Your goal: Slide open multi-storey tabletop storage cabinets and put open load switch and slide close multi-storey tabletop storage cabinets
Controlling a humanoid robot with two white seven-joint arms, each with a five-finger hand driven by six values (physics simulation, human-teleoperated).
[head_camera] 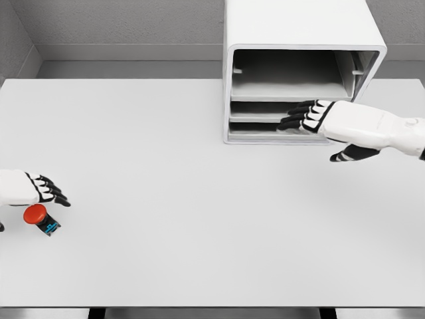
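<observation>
White storage cabinet (pixel 299 40) stands at far edge of white table (pixel 199 199), right of centre, front facing the camera. Upper compartment (pixel 292 74) is open-fronted, w/ dark interior and a pale floor shelf; nothing visible inside it. Below are two shallow drawer levels (pixel 255 114), stacked; contents not visible, dark slots only, and cannot tell how far either is pulled out. No brand, label or legible writing on cabinet. Right hand (pixel 309 116) comes in from right edge, white forearm approx level, black-tipped fingers (pixel 292 121) extended and slightly spread, reaching to front of the lower drawer levels at cabinet's right half; fingertips appear to touch the drawer fronts, thumb (pixel 352 154) hangs down apart below the palm; hand grips nothing that can be seen. Load switch (pixel 40 218) lies on table at far left, near the front-left area, well apart from cabinet: red round button head w/ small dark body showing blue-ish markings, too small to read. Left hand (pixel 40 189) enters from left edge, sits just above and beside the switch, fingers loosely extended toward the right, not closed round it; cannot tell if palm touches the red head
</observation>
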